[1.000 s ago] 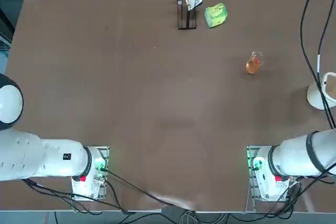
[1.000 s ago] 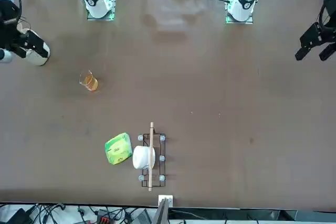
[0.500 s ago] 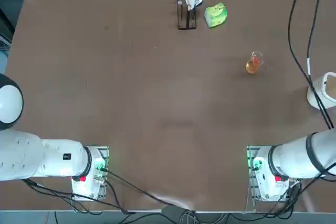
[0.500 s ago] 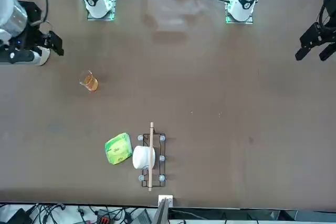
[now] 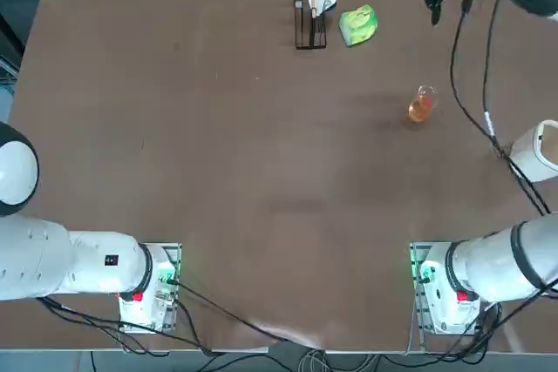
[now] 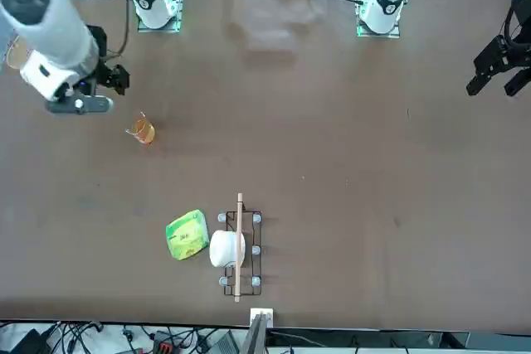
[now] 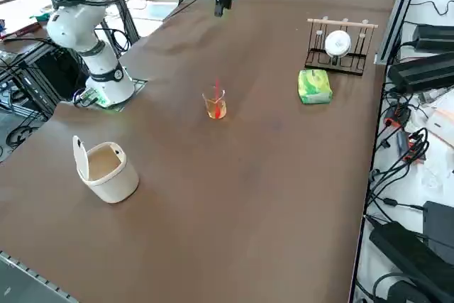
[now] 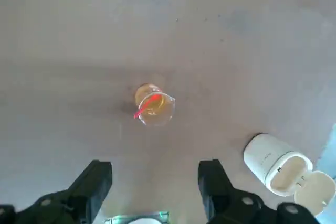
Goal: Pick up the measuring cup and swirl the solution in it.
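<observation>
Brown tabletop [image 5: 218, 145] stretches wide and mostly bare beneath me, with cables strung along its far edge. Largest of the things on it is the white cup [image 7: 106, 169] with its lid flipped up, standing near the table's right side. At the far edge a small black wire rack [image 7: 339, 46] holds a white round object, and the green and yellow lump [image 7: 314, 86] lies just beside it. Smallest is the measuring cup [image 5: 421, 105] — upright, alone on bare table between the white cup and the rack, well apart from both. Orange solution [image 8: 153, 108] sits in its rounded body. My right gripper [image 8: 152, 187] hangs high above the table, pointing down, fingers [image 8: 97, 182] spread wide and holding nothing — the measuring cup shows in the gap beyond them, untouched.
</observation>
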Motion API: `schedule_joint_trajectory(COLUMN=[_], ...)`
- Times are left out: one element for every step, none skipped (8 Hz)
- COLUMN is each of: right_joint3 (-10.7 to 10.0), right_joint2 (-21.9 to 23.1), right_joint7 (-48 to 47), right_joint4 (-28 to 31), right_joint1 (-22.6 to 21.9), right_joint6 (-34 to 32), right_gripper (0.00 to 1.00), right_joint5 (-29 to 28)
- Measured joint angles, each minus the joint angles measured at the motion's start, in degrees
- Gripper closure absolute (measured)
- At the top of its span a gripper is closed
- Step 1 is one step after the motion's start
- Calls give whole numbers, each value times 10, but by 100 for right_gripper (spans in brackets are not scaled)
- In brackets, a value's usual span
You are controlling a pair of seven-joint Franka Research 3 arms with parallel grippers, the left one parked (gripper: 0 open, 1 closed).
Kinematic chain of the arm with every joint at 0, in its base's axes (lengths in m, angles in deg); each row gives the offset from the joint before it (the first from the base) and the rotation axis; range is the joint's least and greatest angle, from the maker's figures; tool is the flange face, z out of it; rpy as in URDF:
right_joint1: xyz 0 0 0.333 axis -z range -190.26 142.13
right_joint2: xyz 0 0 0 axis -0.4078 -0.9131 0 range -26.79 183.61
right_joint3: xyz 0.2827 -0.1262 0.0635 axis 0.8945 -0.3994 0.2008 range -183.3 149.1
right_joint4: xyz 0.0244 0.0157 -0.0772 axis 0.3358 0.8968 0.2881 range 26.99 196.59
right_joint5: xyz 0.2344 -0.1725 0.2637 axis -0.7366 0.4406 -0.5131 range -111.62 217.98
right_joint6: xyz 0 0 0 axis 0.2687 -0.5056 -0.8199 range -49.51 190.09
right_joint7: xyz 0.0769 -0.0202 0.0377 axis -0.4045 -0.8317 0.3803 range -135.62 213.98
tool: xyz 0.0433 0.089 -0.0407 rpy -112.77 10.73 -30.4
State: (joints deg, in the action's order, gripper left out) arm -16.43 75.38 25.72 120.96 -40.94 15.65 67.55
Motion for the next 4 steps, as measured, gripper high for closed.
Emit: schedule_joint_trajectory(right_joint3=[0, 0, 0, 0], right_joint2=[-2, -4, -4, -5], right_joint7=[-21, -39, -58, -70], right_joint4=[37, 81, 122, 159], right_joint1=[-14, -28, -41, -47], right_joint6=[35, 76, 112, 140], right_gripper=[0, 0, 0, 0], right_joint5=[17, 39, 62, 86])
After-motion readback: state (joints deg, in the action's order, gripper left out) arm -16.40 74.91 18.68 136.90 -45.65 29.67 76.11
